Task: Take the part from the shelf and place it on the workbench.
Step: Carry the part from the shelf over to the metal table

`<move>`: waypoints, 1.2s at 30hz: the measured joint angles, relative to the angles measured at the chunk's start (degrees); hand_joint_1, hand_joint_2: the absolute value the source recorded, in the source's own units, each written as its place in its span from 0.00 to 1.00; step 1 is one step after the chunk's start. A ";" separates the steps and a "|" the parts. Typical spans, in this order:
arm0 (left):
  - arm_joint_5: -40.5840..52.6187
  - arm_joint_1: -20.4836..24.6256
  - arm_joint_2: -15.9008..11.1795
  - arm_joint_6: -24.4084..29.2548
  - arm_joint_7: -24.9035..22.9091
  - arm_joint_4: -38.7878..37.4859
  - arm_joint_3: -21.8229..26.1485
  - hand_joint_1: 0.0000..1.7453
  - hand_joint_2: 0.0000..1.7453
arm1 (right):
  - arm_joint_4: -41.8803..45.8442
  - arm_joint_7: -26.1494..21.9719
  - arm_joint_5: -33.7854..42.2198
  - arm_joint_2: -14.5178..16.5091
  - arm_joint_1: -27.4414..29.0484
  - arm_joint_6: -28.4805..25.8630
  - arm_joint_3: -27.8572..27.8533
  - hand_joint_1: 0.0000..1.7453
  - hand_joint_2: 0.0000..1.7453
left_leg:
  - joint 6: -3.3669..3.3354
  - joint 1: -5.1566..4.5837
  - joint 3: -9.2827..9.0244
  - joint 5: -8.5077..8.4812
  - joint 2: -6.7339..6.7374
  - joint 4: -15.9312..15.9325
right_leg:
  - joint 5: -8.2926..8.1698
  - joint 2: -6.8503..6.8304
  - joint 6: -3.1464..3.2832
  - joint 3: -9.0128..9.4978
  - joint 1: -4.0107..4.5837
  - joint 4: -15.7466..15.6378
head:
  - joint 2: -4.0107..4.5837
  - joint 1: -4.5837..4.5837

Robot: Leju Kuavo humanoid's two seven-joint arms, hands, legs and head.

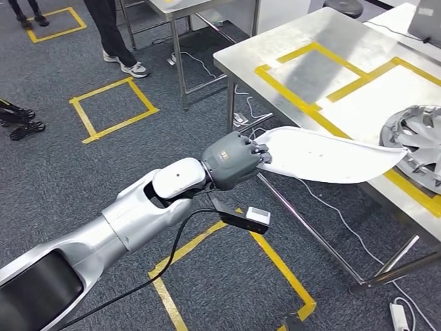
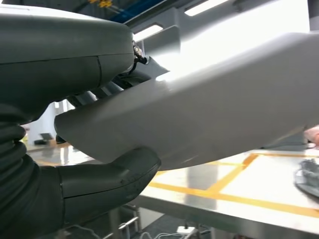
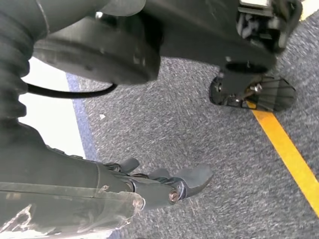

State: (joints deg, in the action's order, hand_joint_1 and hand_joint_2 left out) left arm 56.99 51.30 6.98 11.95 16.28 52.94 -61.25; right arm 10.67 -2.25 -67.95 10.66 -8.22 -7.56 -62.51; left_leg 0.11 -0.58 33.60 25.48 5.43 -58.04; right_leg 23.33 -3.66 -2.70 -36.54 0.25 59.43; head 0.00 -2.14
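Left robot hand grips white part, tip over workbench edge; right robot hand empty, fingers apart.

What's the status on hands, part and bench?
Left hand grips white part, tip over bench edge. Right hand empty, hanging. Hubcap on bench beyond.

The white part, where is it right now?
In the head view, the white part is held by the left hand, stretched out over the near edge of the workbench, left of the wheel cover.
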 joint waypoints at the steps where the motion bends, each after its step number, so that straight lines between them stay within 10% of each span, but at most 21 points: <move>1: 0.00 0.03 0.01 -0.01 0.01 0.00 -0.01 1.00 1.00 | 0.00 0.00 0.00 -0.01 0.01 0.00 0.00 0.00 1.00 | 0.25 -0.04 -0.07 0.03 0.60 0.03 | -0.18 0.79 0.36 -0.13 0.03 -0.07 | 0.00 0.02; 4: -0.01 0.11 0.18 0.00 0.02 0.09 0.03 1.00 1.00 | 0.00 0.03 -0.01 -0.01 0.19 -0.03 -0.01 0.00 1.00 | 1.23 0.40 0.44 1.49 -1.12 -1.54 | -0.58 2.72 1.28 -0.11 -0.36 -0.51 | 0.00 0.00; 6: -0.02 0.09 0.03 -0.01 0.02 0.12 0.04 1.00 1.00 | 0.00 0.04 -0.02 -0.01 0.11 -0.04 -0.01 0.00 1.00 | 1.71 0.63 3.30 4.82 -4.11 -7.75 | -0.80 4.02 1.70 -0.10 -0.72 -0.67 | 0.00 0.18; 9: -0.01 -0.27 -0.45 -0.03 0.02 0.11 -0.03 1.00 1.00 | 0.00 0.06 -0.02 0.01 0.16 -0.03 -0.01 0.00 1.00 | 2.02 0.65 7.85 7.35 -5.06 -16.32 | -0.91 6.37 1.82 -0.22 -0.95 -0.67 | 0.00 0.34; 13: -0.01 -0.24 -0.59 -0.04 0.02 0.11 -0.03 1.00 1.00 | 0.00 0.09 -0.02 0.01 0.19 -0.03 -0.01 0.00 1.00 | 2.30 1.55 2.83 0.38 -8.68 -4.90 | -1.12 9.75 1.01 -0.51 -1.27 -0.38 | 0.00 0.39; 15: -0.01 -0.22 -0.63 -0.04 0.02 0.11 -0.02 1.00 1.00 | 0.00 0.09 -0.01 -0.01 0.13 -0.03 -0.01 0.00 1.00 | 2.09 1.95 0.99 -0.42 -11.04 -0.78 | -1.33 11.17 0.19 -1.16 -1.40 -0.28 | 0.00 0.49; 17: 0.00 -0.25 -0.55 -0.05 0.02 0.11 -0.03 1.00 1.00 | 0.00 0.01 0.01 -0.01 0.23 -0.03 -0.01 0.00 1.00 | 1.24 1.83 0.91 -0.32 -10.14 -0.34 | -1.78 12.49 -0.66 -1.78 -1.71 -0.68 | 0.00 0.62; 20: -0.02 -0.11 -0.17 -0.06 0.02 0.13 -0.02 1.00 1.00 | 0.00 -0.03 0.01 0.01 0.22 -0.03 -0.01 0.00 1.00 | 0.02 1.82 0.82 -0.61 -7.81 -0.05 | 0.10 8.99 -1.26 -3.80 -1.37 2.59 | 0.00 0.22; 24: -0.01 -0.30 -0.43 -0.09 0.02 0.11 -0.06 1.00 1.00 | 0.00 -0.08 0.01 0.01 -0.12 -0.01 -0.01 0.00 1.00 | -0.53 1.13 0.71 -0.35 -4.37 -0.09 | 5.67 4.09 -1.42 -9.59 -1.08 15.68 | 0.00 -0.14; 30: -0.01 -0.15 -0.44 -0.14 0.02 0.11 -0.03 1.00 1.00 | 0.00 0.09 -0.05 0.02 0.18 -0.02 -0.01 0.00 1.00 | 0.37 0.49 -0.31 0.60 -0.59 -0.13 | -0.35 -0.07 -0.29 -0.67 -0.17 0.41 | 0.00 -0.18; 33: -0.02 -0.06 -0.43 -0.36 0.03 0.13 -0.04 1.00 1.00 | 0.00 0.08 -0.07 0.04 0.31 -0.02 -0.01 0.00 1.00 | 1.17 0.45 -0.73 1.05 0.70 -0.04 | -0.26 1.59 0.81 -0.69 -0.07 0.08 | 0.00 -0.16; 36: -0.04 0.14 -0.39 -0.53 0.10 0.15 -0.01 1.00 1.00 | 0.00 0.02 -0.12 0.05 0.22 -0.03 -0.01 0.00 1.00 | 1.98 0.71 1.58 4.54 -2.94 -5.59 | -0.53 3.58 1.70 -0.38 -0.61 -0.32 | 0.00 0.10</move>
State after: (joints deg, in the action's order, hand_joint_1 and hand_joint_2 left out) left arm 56.94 51.44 6.60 11.42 16.38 53.09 -61.25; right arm 10.67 -2.23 -68.07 10.71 -8.00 -7.59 -62.52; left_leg 2.09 0.13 35.18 30.02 2.49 -63.63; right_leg 22.80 -0.08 -1.00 -36.92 -0.36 59.11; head 0.00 -2.04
